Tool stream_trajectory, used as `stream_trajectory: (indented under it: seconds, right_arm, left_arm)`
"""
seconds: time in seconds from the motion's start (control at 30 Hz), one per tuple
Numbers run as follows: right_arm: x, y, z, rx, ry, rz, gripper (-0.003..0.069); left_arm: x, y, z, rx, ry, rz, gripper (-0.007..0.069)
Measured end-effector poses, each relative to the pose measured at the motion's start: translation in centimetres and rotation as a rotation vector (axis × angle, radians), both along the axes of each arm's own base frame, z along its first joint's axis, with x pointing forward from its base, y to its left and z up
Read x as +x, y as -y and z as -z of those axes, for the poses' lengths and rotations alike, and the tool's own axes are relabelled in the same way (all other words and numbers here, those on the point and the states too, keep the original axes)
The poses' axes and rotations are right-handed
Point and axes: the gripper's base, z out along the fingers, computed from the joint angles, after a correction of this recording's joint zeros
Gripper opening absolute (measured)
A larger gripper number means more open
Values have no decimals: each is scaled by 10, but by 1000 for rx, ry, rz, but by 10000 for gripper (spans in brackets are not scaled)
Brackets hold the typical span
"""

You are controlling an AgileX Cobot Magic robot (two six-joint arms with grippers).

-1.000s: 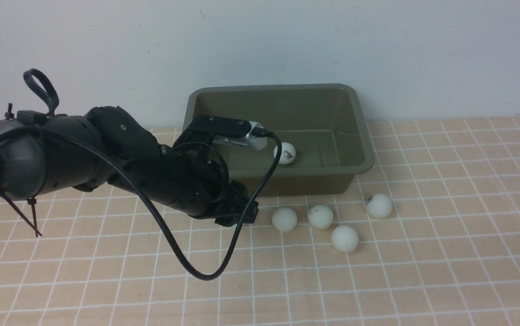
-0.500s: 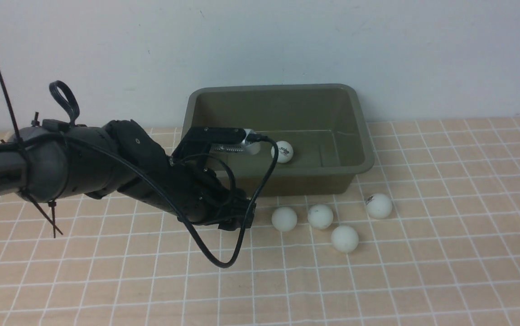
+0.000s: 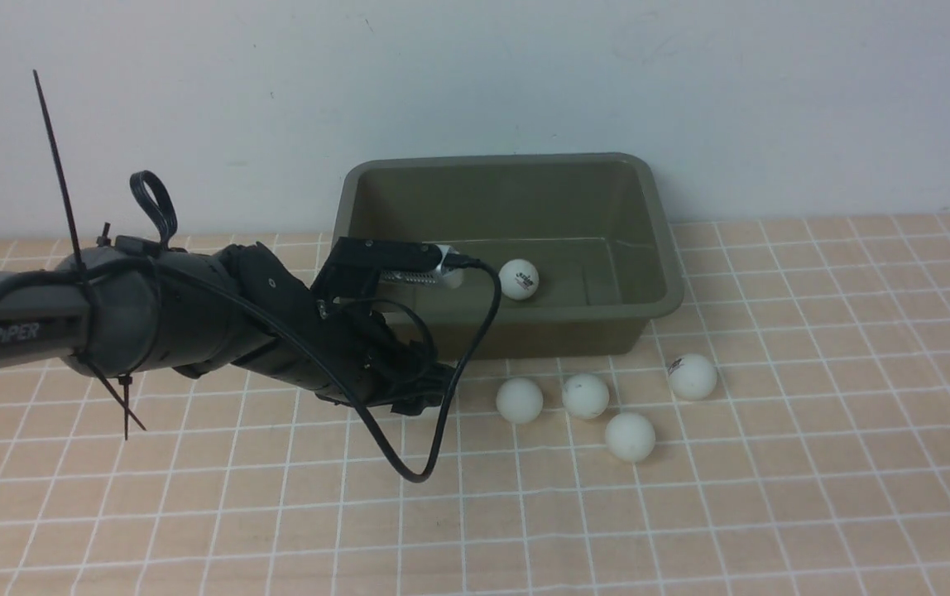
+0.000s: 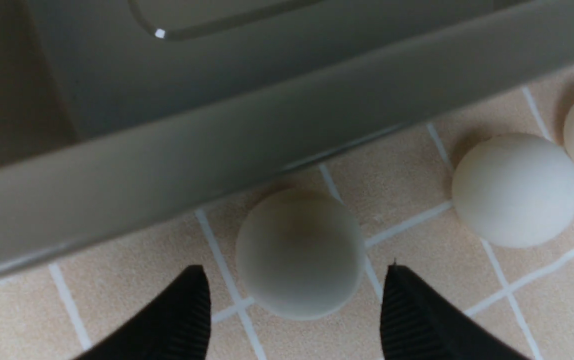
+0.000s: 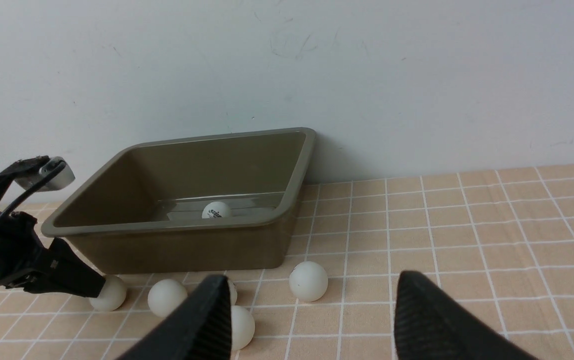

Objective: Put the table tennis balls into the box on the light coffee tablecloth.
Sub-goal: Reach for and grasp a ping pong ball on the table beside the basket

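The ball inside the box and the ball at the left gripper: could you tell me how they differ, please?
The inside ball lies on the floor of the box; the outside ball lies on the tablecloth by the front wall. The inside ball shows a dark printed logo; the outside ball shows none in view. The left gripper has open fingers flanking only the outside ball, without touching it. Both are white and matte.

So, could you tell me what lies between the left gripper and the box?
One table tennis ball, on the tablecloth; the left wrist view shows it.
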Motion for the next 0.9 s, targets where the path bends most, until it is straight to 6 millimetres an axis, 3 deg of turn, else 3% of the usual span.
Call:
stream_trajectory:
  seconds: [0.37,0.9]
  right_arm:
    - [0,0,0,0,0,0,404]
    - [0,0,0,0,1,0,404]
  left_arm:
    - [3,-1,-1,9,40,-17,382]
    - [0,14,-2,66,127,77,382]
